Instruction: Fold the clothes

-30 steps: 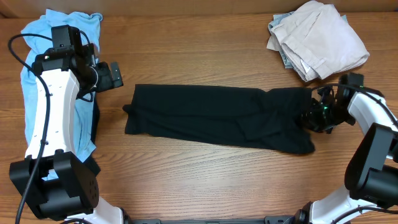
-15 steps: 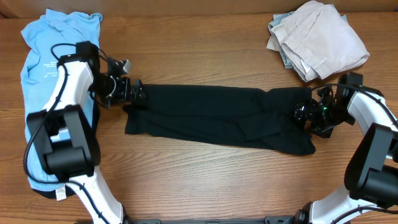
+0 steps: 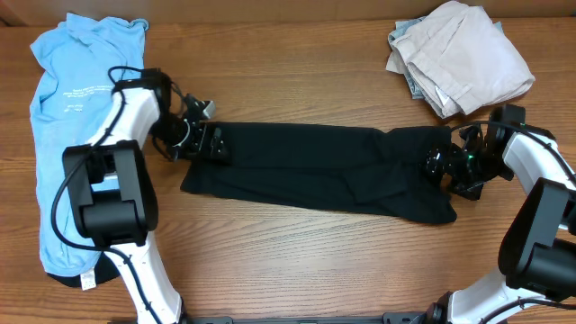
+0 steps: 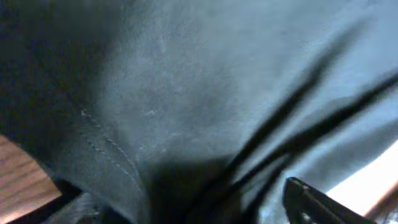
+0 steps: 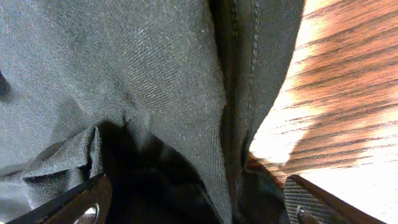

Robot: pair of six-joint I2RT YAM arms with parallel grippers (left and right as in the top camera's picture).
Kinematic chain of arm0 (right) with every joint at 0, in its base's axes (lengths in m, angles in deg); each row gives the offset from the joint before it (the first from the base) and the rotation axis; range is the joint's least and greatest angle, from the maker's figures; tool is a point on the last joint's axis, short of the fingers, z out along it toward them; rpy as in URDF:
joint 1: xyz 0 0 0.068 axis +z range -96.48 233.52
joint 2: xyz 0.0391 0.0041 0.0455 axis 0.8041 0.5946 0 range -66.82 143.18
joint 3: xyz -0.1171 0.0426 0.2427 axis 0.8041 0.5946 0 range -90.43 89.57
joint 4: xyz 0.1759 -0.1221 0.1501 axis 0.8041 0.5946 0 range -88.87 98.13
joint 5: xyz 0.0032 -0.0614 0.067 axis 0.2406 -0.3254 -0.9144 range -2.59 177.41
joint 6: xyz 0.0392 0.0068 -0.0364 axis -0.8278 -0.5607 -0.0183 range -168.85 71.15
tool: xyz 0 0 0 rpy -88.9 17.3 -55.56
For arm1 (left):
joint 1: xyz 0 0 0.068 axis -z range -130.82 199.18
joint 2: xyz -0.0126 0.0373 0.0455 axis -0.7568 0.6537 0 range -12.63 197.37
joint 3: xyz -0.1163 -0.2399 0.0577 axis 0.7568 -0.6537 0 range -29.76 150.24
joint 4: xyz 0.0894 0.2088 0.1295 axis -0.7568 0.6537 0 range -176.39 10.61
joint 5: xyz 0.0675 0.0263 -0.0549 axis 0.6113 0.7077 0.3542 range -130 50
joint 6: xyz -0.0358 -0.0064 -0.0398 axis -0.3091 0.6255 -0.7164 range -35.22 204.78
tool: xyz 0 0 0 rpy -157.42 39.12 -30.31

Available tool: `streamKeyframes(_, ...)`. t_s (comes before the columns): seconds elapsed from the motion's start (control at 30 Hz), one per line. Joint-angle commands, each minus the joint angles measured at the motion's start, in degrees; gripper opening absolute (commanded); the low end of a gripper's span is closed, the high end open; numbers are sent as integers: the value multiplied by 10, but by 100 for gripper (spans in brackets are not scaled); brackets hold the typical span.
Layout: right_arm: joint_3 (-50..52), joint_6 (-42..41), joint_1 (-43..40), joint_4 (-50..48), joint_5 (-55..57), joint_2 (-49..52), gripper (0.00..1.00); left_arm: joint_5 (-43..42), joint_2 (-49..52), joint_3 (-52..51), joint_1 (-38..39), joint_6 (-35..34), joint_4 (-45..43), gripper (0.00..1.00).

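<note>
Brown wooden table (image 3: 297,261) fills the whole place in front of me, and the clothes are spread over it in three spots. In the middle lies the black garment (image 3: 315,171), already brought together into one long narrow band that runs from left to right, with some wrinkles and an uneven right end. I judge the task is about at its first part: the band needs to be folded across its length, and the other pieces are not yet done. The left gripper (image 3: 205,142) is low on the left end of the band, its fingers set wide apart with black cloth between them, not pinched. The right gripper (image 3: 443,166) is on the right end in the same way, fingers wide and cloth bulging between them, so nothing is really held. A light blue T-shirt (image 3: 63,108) lies open and flat along the left edge, partly under the left arm. A loose beige pile (image 3: 463,58) sits at the far right corner, almost touching the band's right end, but it blocks nothing.
</note>
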Motion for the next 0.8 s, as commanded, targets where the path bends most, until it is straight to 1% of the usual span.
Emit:
streamKeyframes(0.0,-13,2,0,-2,3,3,92,146,10,-6,28,-102,-3,84)
streamKeyframes(0.1,-13,2,0,-2,3,3,92,228,10,-6,41,-188,-7,80)
streamKeyframes(0.2,-13,2,0,-2,3,3,91,264,10,-6,44,-261,-9,75)
streamKeyframes(0.3,-13,2,0,-2,3,3,91,267,10,-7,45,-296,-20,65)
streamKeyframes(0.33,-13,2,0,-2,3,3,89,266,10,-7,46,-308,-25,62)
streamKeyframes(0.4,-13,2,0,-2,3,3,88,266,10,-11,49,-330,-37,57)
streamKeyframes(0.53,-13,2,0,-2,3,3,86,252,10,-30,63,-347,-63,44)
streamKeyframes(0.57,-13,2,0,-2,3,3,85,244,10,-35,68,-347,-69,36)
streamKeyframes(0.63,-13,2,0,0,2,3,85,237,10,-42,77,-347,-72,14)
streamKeyframes(0.67,-13,2,0,1,2,3,84,238,10,-43,81,-346,-70,6)
streamKeyframes(0.7,-13,2,0,2,1,3,83,238,10,-43,83,-346,-67,4)
streamKeyframes(0.77,-13,0,0,4,1,3,82,243,9,-38,82,-346,-54,4)
